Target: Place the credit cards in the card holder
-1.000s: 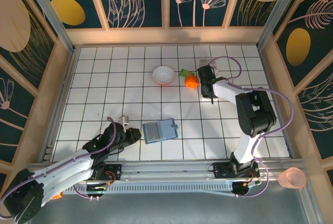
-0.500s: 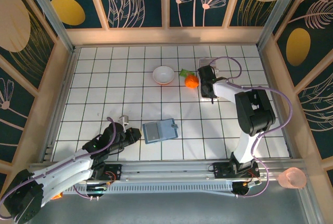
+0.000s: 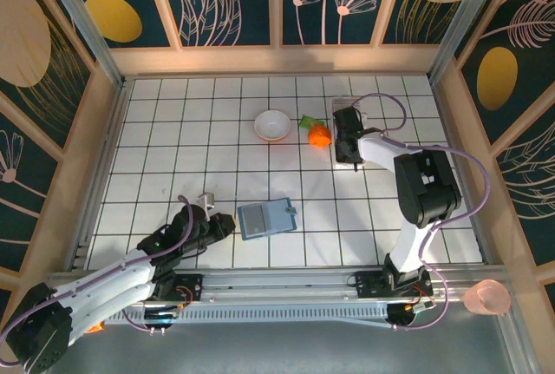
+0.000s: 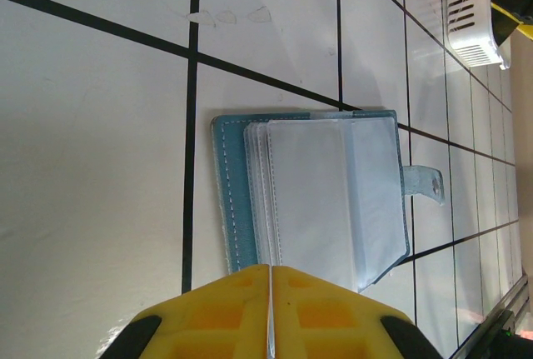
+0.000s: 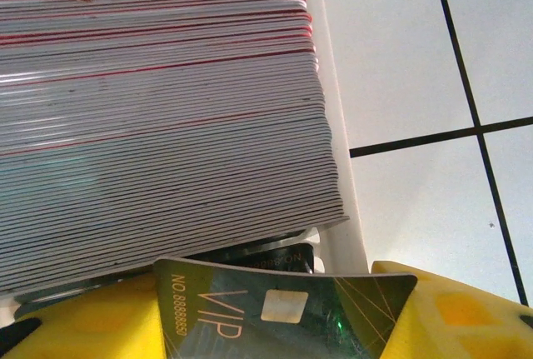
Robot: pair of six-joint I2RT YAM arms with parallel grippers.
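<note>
Left gripper [image 4: 271, 276]: closed, nothing held, just beside the card holder's edge.
Card holder [image 3: 266, 218]: laid open and flat on the table [image 3: 173, 148], front middle.
Credit cards [image 5: 158, 126]: stacked edge-on in a white tray [image 5: 333, 126], far right.
Right gripper [image 5: 275, 317]: placed at the stack; 1 dark green card [image 5: 283, 296] is seen between its fingers, but a grip cannot be told.

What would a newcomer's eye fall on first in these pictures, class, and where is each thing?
In the right wrist view, a thick striped stack of credit cards stands edge-on in a white tray, and a dark green VIP card sits between the yellow fingers of the right gripper. In the left wrist view, the teal card holder lies open on the white tiled table, just beyond the shut left gripper.
</note>
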